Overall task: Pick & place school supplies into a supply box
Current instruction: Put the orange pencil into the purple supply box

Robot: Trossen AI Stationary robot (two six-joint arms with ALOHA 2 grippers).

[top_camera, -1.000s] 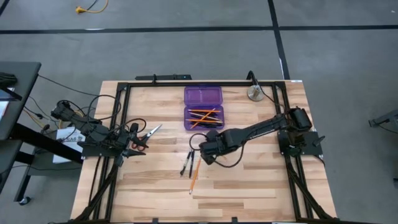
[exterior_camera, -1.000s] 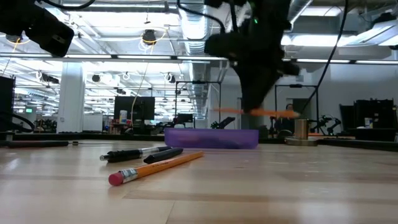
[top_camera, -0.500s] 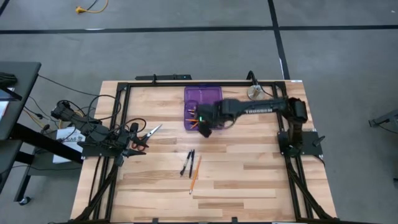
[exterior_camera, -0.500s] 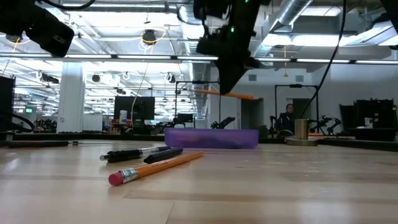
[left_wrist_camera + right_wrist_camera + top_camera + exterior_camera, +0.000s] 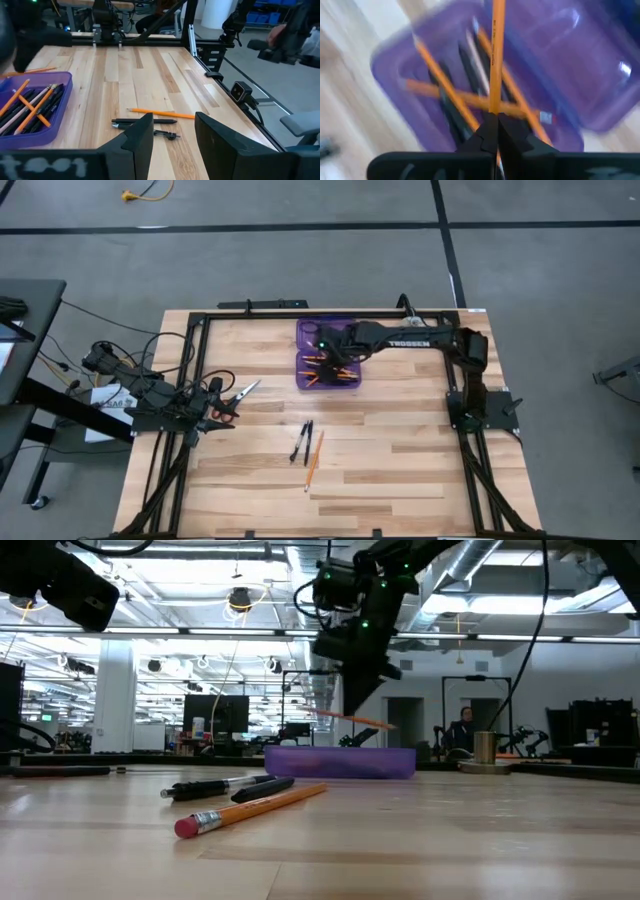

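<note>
While the left gripper (image 5: 172,135) waits partly open, the right gripper (image 5: 493,131) pinches an orange pencil (image 5: 495,55) above the purple case (image 5: 327,330)

We count one purple supply box (image 5: 327,352), made of two hinged halves, directly below the right gripper (image 5: 493,131). Clamped between that gripper's jaws is one orange pencil (image 5: 495,55). In the box half beneath the jaws we make out three more orange pencils (image 5: 30,107) crossed over several dark pens (image 5: 42,105); the pens' exact number we cannot tell. On the bare table (image 5: 400,470), ahead of the left gripper (image 5: 170,145) and its parted jaws, we count one orange pencil (image 5: 314,460) and two black pens (image 5: 302,440). Beside that gripper's jaws lies one pair of red-handled scissors (image 5: 232,400). One round silver object (image 5: 409,329) stands well beyond the right jaws.
</note>
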